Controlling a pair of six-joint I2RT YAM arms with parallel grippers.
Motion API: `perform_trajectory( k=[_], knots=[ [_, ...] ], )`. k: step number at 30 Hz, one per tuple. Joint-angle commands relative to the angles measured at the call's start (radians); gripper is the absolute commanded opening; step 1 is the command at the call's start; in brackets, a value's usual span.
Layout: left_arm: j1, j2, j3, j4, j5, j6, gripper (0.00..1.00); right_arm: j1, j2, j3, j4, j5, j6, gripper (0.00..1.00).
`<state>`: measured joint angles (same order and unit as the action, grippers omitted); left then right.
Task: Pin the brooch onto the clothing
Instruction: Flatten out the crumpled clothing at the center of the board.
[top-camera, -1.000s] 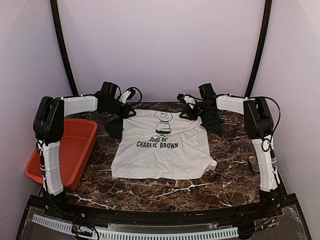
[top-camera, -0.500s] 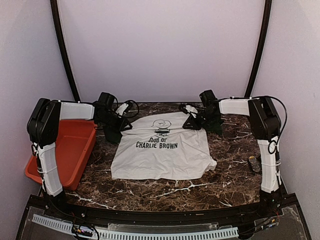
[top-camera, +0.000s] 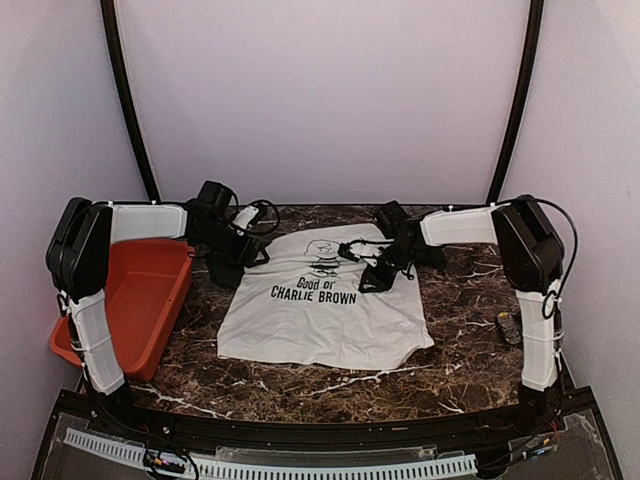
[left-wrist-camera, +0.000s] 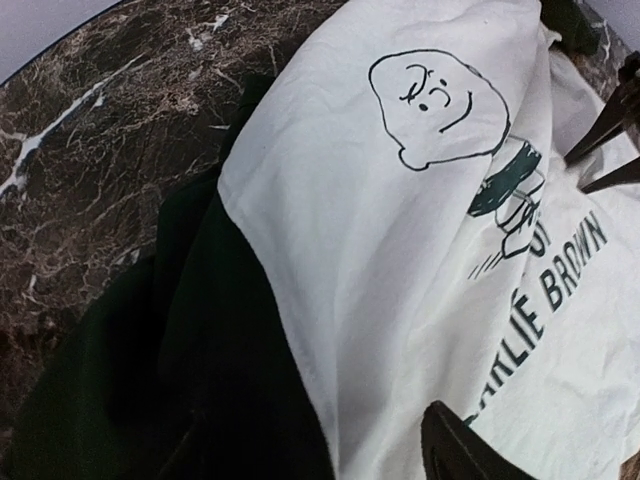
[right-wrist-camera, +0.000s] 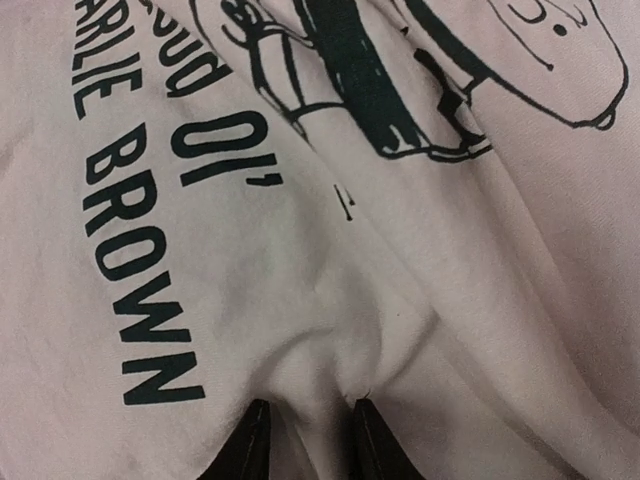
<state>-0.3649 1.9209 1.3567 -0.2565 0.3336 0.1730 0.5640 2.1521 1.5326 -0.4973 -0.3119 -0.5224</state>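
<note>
Orange-red bin (top-camera: 150, 290), seemingly marble tabletop (top-camera: 460, 360)

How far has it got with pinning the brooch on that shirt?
Done: the T-shirt lies spread, print up. In progress: the right gripper is part open on the white cloth beside the print; the left gripper hovers by a dark sleeve. Remaining: no brooch shows on it; a small object near the right arm's base might be one.

Shirt (top-camera: 320, 310) on table (top-camera: 460, 345), bin (top-camera: 140, 290) leftward
</note>
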Motion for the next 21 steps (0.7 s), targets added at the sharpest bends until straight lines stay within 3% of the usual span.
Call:
perform_trajectory(
  k=[1,6,11,14,21],
  knots=[
    [0.008,-0.011,0.035,-0.036,-0.139,-0.010,0.81,0.030,-0.054,-0.108,-0.149,0.077,0.034,0.27],
    [0.051,0.009,0.100,0.041,-0.173,-0.076,0.91,0.065,-0.110,-0.182,-0.172,0.097,0.035,0.25],
    [0.059,0.122,0.316,0.023,-0.164,-0.112,0.96,0.074,-0.122,-0.179,-0.189,0.125,0.021,0.25],
    [0.055,0.234,0.456,-0.037,-0.182,-0.111,0.98,0.075,-0.156,-0.151,-0.159,0.128,0.028,0.31],
    [-0.001,0.394,0.581,-0.134,-0.269,-0.025,0.99,0.137,-0.216,-0.015,-0.055,0.076,0.071,0.52]
  ],
)
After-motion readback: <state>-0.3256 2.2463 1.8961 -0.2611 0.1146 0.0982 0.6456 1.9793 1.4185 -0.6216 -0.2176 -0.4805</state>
